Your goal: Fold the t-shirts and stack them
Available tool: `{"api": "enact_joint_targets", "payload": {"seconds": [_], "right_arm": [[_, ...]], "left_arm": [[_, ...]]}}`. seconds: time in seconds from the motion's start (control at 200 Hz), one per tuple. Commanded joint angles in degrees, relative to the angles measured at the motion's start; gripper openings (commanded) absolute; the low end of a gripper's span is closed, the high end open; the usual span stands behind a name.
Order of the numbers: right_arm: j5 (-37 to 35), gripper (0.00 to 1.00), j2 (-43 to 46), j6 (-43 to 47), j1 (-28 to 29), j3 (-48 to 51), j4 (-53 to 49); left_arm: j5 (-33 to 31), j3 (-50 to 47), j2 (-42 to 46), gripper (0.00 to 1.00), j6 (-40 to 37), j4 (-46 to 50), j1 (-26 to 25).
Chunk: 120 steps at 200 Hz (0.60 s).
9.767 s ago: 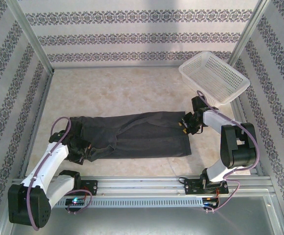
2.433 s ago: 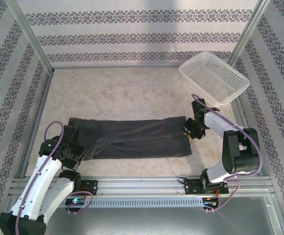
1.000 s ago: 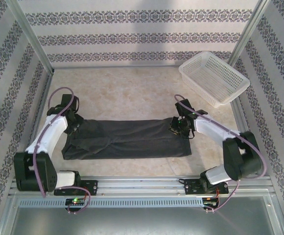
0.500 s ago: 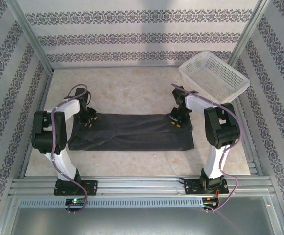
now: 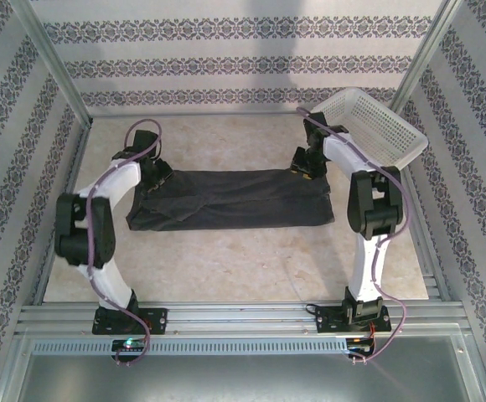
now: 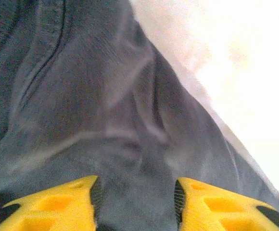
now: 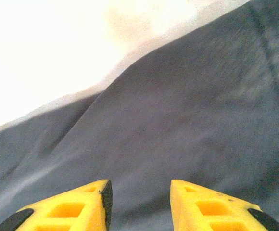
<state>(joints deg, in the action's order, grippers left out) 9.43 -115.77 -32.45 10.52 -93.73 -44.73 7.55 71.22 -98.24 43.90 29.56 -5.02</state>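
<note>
A dark charcoal t-shirt point(image 5: 235, 201) lies folded into a long band across the middle of the table. My left gripper point(image 5: 157, 177) is at its far left corner. In the left wrist view the yellow fingers point(image 6: 57, 204) flank a bunched ridge of the t-shirt point(image 6: 106, 96), and creases run into the gap of the left gripper point(image 6: 137, 192). My right gripper point(image 5: 304, 166) hovers at the far right corner. Its jaws stand apart in the right wrist view, where the right gripper point(image 7: 138, 192) has flat t-shirt cloth point(image 7: 187, 106) below it and nothing pinched.
A white mesh basket point(image 5: 369, 130) stands at the back right, close behind the right arm. Bare beige table point(image 5: 226, 276) stretches between the shirt and the arm bases. Patterned walls close in the back and both sides.
Both arms reached farther from their bases, and the shirt slid away from the near edge toward the middle of the table. The right jaws have stayed about as open as before.
</note>
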Motion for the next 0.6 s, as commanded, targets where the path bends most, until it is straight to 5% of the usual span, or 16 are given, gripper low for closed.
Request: {"api": "enact_joint_targets", "payload": {"seconds": [0.0, 0.17, 0.595], "right_arm": [[4.80, 0.39, 11.12, 2.74, 3.28, 7.06, 6.03], [9.81, 0.39, 20.92, 0.75, 8.13, 18.67, 14.23], [9.51, 0.40, 29.06, -5.11, 10.09, 28.53, 16.86]], "left_arm": [[-1.95, -4.23, 6.57, 0.33, -13.20, 2.42, -5.77], [-1.98, -7.51, 6.14, 0.26, -22.97, 4.95, -11.83], [-11.03, -11.33, 2.15, 0.38, -33.99, 3.91, -18.43]]}}
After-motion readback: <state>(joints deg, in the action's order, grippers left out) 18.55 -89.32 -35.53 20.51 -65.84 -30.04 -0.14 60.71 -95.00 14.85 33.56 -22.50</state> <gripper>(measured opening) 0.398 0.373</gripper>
